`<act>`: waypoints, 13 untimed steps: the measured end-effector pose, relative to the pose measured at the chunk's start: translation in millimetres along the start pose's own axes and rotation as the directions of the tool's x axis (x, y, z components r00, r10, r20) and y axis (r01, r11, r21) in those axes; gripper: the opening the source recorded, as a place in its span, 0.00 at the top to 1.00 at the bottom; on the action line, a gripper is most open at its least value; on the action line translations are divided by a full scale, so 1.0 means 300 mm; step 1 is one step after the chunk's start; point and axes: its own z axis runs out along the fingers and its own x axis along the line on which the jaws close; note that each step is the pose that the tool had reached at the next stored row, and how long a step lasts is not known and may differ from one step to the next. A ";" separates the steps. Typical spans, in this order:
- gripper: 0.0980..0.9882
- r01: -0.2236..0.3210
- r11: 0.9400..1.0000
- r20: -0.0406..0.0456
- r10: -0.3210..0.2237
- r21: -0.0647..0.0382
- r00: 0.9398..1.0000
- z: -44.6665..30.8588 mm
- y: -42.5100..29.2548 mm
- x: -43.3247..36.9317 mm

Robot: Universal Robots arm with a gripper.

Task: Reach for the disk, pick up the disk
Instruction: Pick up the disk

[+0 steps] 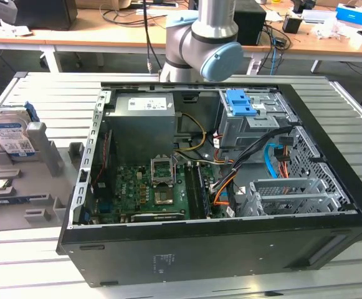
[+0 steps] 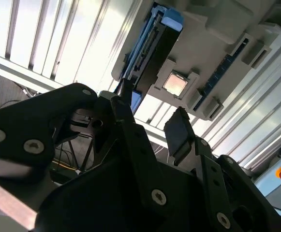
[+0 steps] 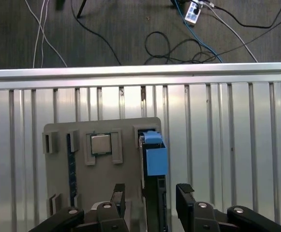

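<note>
The disk [image 1: 9, 132] stands on edge in a slot of a grey fixture tray [image 1: 40, 187] at the exterior view's left, showing its silver face, white-and-blue label and blue frame. In the first wrist view the disk [image 3: 153, 154] is seen edge-on with its blue carrier uppermost. My gripper [image 3: 150, 193] is open above it, one black finger on either side of the disk's line and clear of it. In the second wrist view the gripper [image 2: 150, 118] is again open, and the disk [image 2: 155, 43] lies beyond the fingertips.
The tray also holds a square processor chip [image 3: 101, 144] and a memory stick [image 3: 71, 164] beside the disk. An open computer case [image 1: 218, 162] with a grey power supply [image 1: 146, 106] and a blue latch piece [image 1: 240, 103] sits at mid-table. The slatted table's edge [image 3: 140, 72] is near, with cables on the floor beyond.
</note>
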 end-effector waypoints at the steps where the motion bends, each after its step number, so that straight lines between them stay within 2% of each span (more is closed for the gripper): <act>1: 0.50 -0.006 1.000 0.000 0.006 0.000 1.000 0.005 0.000 -0.007; 5: 0.50 -0.008 1.000 0.000 0.008 0.000 1.000 0.025 0.000 -0.011; 8: 0.50 -0.008 1.000 0.000 0.008 0.000 1.000 0.052 0.016 -0.010; 11: 0.50 -0.005 1.000 0.000 0.005 0.000 1.000 0.098 0.039 -0.010; 13: 0.50 0.005 1.000 -0.001 -0.005 0.000 1.000 0.120 0.050 -0.010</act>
